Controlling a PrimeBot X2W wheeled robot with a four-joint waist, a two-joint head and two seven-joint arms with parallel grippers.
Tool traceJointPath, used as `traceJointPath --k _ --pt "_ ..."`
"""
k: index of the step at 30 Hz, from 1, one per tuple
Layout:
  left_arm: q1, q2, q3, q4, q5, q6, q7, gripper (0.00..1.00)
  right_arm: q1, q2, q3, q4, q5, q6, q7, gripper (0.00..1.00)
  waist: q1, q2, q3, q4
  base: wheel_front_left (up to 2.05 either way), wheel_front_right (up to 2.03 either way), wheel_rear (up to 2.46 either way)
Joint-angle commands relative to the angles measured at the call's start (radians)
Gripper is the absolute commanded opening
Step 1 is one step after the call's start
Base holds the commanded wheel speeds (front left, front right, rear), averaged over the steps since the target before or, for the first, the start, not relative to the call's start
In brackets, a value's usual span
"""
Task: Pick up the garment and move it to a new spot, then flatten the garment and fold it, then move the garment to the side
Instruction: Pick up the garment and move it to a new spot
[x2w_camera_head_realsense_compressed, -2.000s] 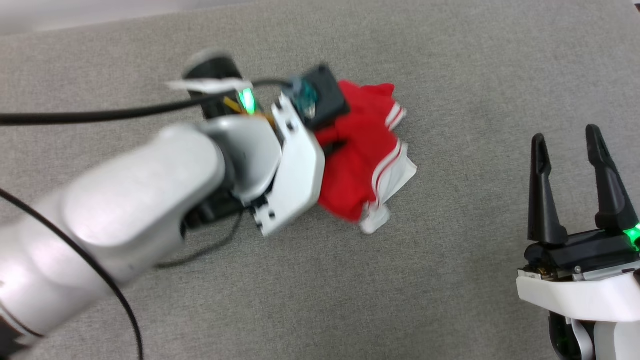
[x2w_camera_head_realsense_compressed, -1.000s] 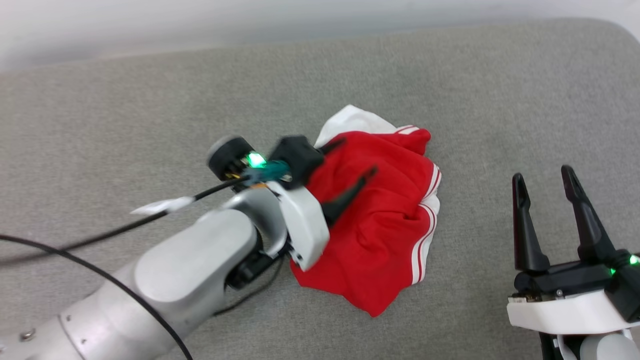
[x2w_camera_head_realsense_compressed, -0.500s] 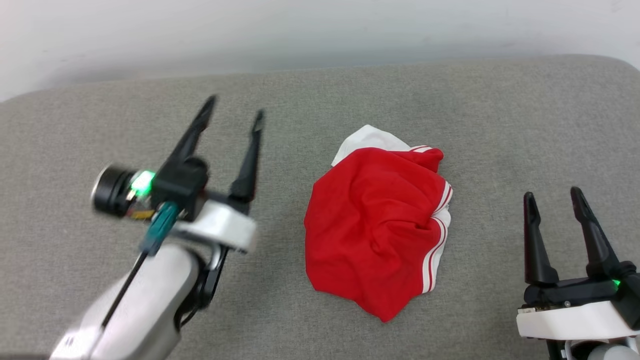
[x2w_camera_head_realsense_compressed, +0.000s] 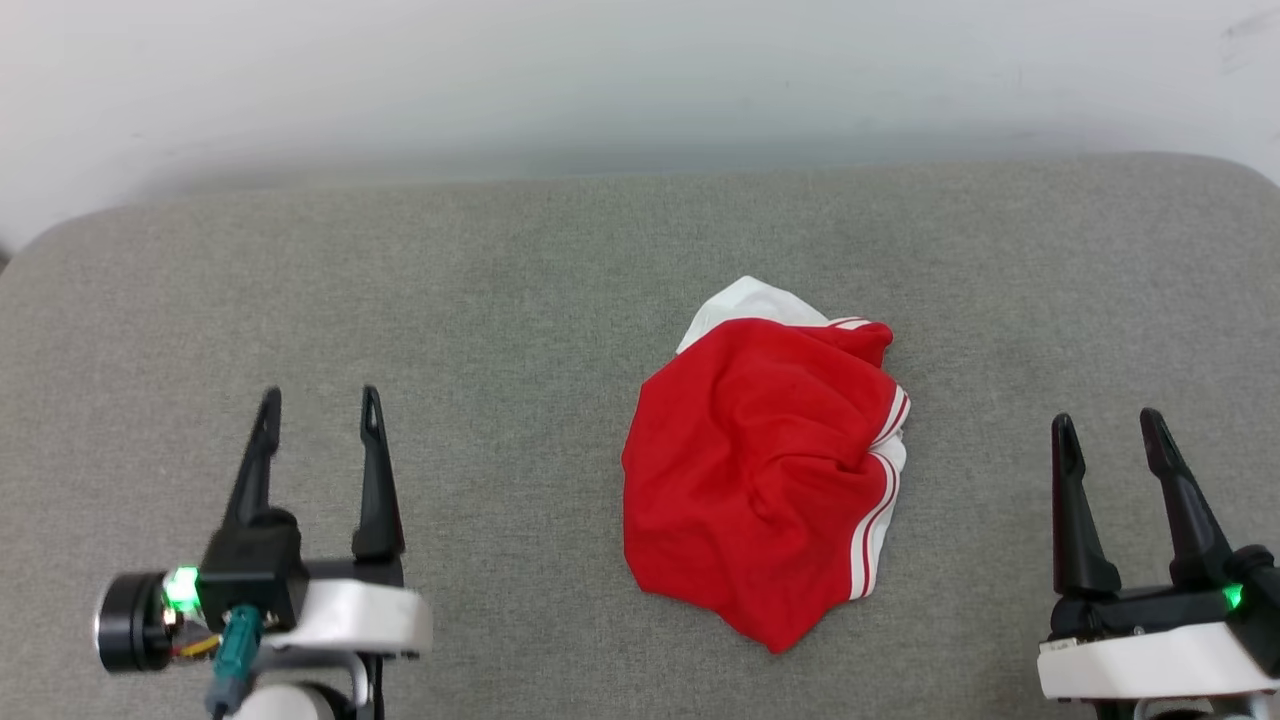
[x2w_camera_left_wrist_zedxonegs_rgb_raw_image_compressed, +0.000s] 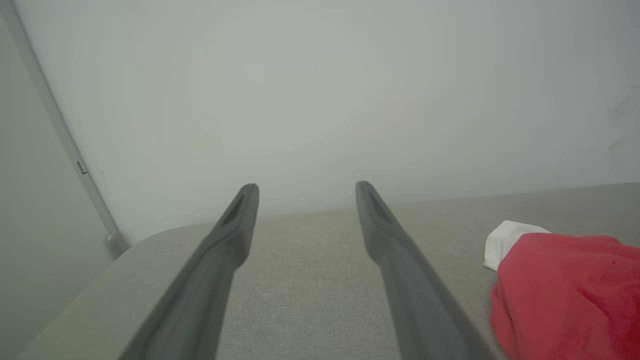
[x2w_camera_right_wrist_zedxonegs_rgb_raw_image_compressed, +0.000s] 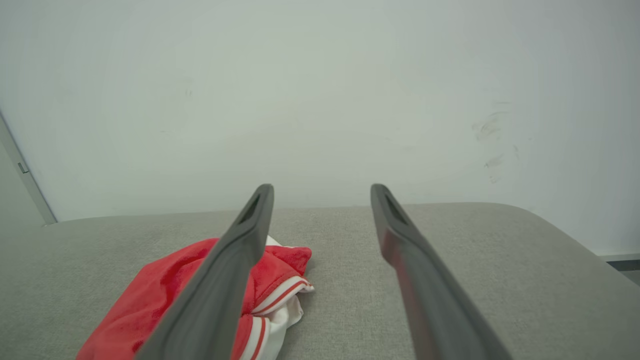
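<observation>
Having let go, the left gripper (x2w_camera_head_realsense_compressed: 320, 398) sits wide and empty at lower left, the right gripper (x2w_camera_head_realsense_compressed: 1106, 418) wide at lower right, and the garment (x2w_camera_head_realsense_compressed: 760, 470) lies crumpled mid-frame on the grey cushion (x2w_camera_head_realsense_compressed: 500, 300), awaiting flattening.

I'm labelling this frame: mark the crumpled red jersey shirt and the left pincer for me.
crumpled red jersey shirt (x2w_camera_head_realsense_compressed: 750, 480), head view, on its red middle folds.
left pincer (x2w_camera_head_realsense_compressed: 320, 400), head view, midway between its two fingertips.

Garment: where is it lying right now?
In the head view the garment lies crumpled on the grey cushion, slightly right of centre, between the open left gripper and the open right gripper, touching neither.
</observation>
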Motion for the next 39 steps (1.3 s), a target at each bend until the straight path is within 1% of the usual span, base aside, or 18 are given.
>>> traceJointPath --k 1,6,13,20,29,39 --pt "0.045 -0.025 0.021 -0.005 0.021 -0.015 -0.002 1.00 0.022 0.001 -0.004 0.007 0.007 -0.001 -0.002 1.00 0.0001 -0.0001 -0.017 0.002 0.00 0.00 0.00" --pt "0.140 -0.090 0.074 0.012 0.072 -0.066 -0.002 1.00 0.048 0.000 -0.003 0.014 0.013 -0.001 -0.002 1.00 0.0001 -0.0001 -0.054 0.001 0.00 0.00 0.00" --pt "0.218 -0.175 0.133 0.025 0.128 -0.134 -0.002 1.00 0.092 0.001 -0.003 0.017 0.021 -0.001 -0.002 1.00 0.0001 -0.0001 -0.098 -0.002 0.00 0.00 0.00" --pt "0.266 -0.235 0.194 0.033 0.172 -0.194 -0.002 1.00 0.124 0.001 -0.003 0.020 0.030 -0.001 -0.002 1.00 0.0001 -0.0001 -0.124 0.004 0.00 0.00 0.00" --pt "0.302 -0.289 0.244 0.046 0.211 -0.254 -0.002 1.00 0.148 0.001 -0.010 0.026 0.037 -0.001 -0.002 1.00 0.0001 -0.0001 -0.143 0.017 0.00 0.00 0.00" --pt "0.311 -0.314 0.281 0.059 0.233 -0.291 -0.002 1.00 0.153 0.001 -0.006 0.025 0.038 -0.001 -0.002 1.00 0.0001 -0.0001 -0.146 0.018 0.00 0.00 0.00"
